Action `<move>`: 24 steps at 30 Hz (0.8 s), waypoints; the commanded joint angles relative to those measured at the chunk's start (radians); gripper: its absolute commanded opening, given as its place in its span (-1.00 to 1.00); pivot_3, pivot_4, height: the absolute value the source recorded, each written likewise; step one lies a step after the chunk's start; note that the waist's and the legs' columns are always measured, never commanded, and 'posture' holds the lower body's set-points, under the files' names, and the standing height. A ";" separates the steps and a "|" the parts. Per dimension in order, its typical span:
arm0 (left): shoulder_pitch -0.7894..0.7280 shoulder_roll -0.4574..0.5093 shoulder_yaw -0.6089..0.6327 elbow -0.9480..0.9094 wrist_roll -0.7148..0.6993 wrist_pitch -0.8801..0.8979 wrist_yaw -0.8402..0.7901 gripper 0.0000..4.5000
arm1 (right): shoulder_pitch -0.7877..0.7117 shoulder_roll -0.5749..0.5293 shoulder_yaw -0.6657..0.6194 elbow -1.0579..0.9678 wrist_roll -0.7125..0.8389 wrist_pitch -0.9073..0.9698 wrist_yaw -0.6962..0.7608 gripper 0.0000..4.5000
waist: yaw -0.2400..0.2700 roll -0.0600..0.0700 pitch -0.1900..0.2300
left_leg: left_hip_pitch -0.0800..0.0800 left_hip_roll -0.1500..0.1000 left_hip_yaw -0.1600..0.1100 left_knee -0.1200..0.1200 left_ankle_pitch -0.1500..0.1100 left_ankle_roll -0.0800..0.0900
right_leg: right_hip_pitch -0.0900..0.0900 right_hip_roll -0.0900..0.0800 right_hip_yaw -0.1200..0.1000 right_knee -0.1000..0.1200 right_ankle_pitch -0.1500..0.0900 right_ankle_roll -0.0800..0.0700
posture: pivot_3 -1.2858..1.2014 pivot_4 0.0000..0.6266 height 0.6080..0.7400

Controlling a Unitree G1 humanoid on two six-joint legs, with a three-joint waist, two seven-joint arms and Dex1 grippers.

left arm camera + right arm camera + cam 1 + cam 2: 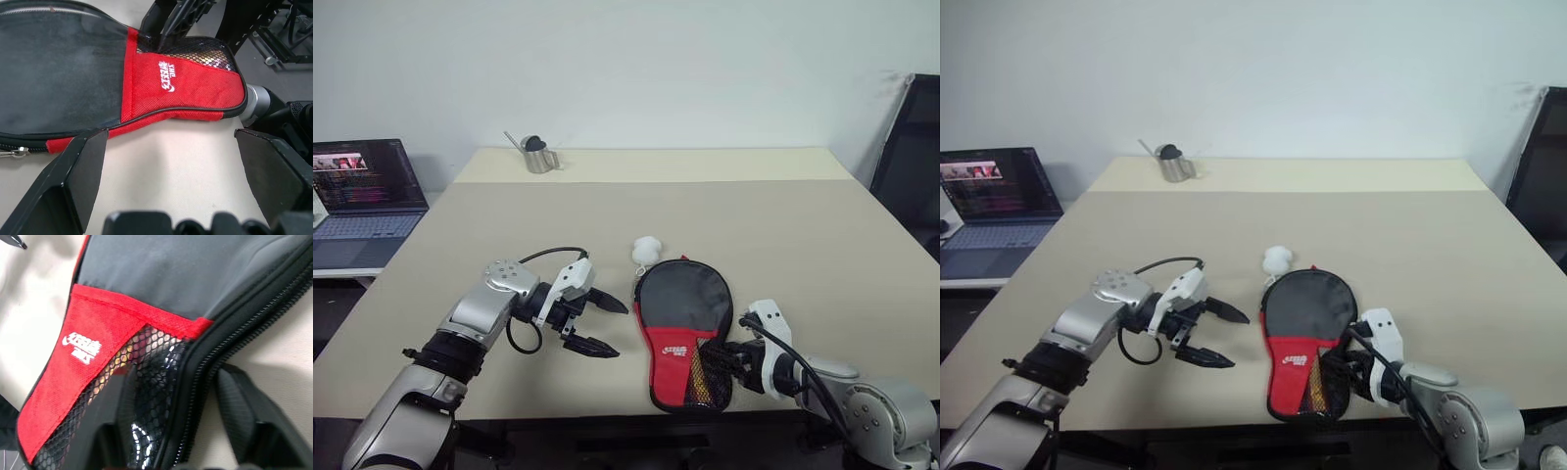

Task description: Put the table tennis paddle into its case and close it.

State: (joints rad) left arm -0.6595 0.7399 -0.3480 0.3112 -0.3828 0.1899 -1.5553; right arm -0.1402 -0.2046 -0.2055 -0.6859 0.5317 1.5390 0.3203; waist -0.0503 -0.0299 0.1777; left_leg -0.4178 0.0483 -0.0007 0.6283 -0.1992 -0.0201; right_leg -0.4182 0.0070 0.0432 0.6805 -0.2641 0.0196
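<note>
The case point(683, 328) lies flat near the front edge of the beige counter point(803, 245), paddle apparently inside, zipper seemingly open. The right pincer point(729, 360), at the case's 4 o'clock, straddles its mesh corner, jaws loosening. The left pincer point(597, 323), at 9 o'clock, is released. A laptop point(362, 191) sits at 10 o'clock, beside the counter; plain wall behind.

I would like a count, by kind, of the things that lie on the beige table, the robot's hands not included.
Paddle case: 1
White ball: 1
Metal cup: 1
Total: 3
</note>
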 commanded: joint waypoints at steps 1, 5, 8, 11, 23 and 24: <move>-0.008 -0.006 0.025 -0.029 -0.005 0.006 -0.059 1.00 | -0.003 0.018 -0.096 -0.038 -0.031 0.030 -0.054 0.14 | 0.001 0.000 0.000 | 0.000 0.000 0.000 0.000 0.000 0.000 | 0.000 0.000 0.000 0.000 0.000 -0.001 | 0.03 -0.52 1.00; -0.001 -0.011 0.035 -0.042 -0.009 0.022 -0.049 1.00 | -0.014 0.022 -0.129 -0.121 -0.007 0.063 -0.052 0.14 | 0.007 0.000 0.000 | -0.001 -0.001 0.001 0.001 0.000 0.000 | 0.000 -0.001 0.001 0.000 -0.002 -0.003 | 0.03 -0.52 1.00; 0.004 -0.015 0.040 -0.054 -0.012 0.036 -0.041 1.00 | -0.018 0.011 -0.134 -0.165 0.000 0.073 -0.048 0.14 | 0.008 0.000 0.000 | -0.001 -0.001 0.001 0.000 0.000 0.000 | -0.001 -0.001 0.001 0.000 -0.001 -0.002 | 0.03 -0.52 1.00; 0.006 -0.025 0.055 -0.062 -0.015 0.053 -0.020 1.00 | -0.031 -0.057 -0.088 -0.209 0.012 0.023 -0.021 0.39 | 0.009 0.000 0.000 | -0.001 0.000 0.000 -0.001 0.000 0.000 | -0.001 0.000 0.000 0.000 0.000 0.000 | 0.03 -0.52 1.00; -0.093 -0.159 0.257 0.057 -0.018 0.145 0.274 1.00 | -0.195 -0.175 0.150 -0.066 -0.076 -0.309 -0.025 0.98 | 0.005 -0.001 0.001 | -0.002 -0.001 0.000 0.000 0.000 0.000 | -0.001 0.000 0.001 0.000 0.001 0.001 | 0.03 -0.52 1.00; -0.110 -0.178 0.280 0.081 -0.008 0.132 0.328 1.00 | -0.219 -0.153 0.171 -0.027 -0.078 -0.338 -0.024 0.98 | 0.004 -0.001 0.001 | -0.002 -0.001 0.000 0.000 0.000 0.000 | -0.001 0.000 0.000 0.000 0.001 0.001 | 0.03 -0.52 1.00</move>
State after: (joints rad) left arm -0.7357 0.5772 -0.1153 0.3740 -0.3924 0.3387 -1.2922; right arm -0.3270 -0.3763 -0.0591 -0.7366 0.4644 1.2635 0.2976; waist -0.0461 -0.0308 0.1785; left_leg -0.4194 0.0475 -0.0004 0.6281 -0.1991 -0.0203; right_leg -0.4195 0.0072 0.0438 0.6800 -0.2633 0.0211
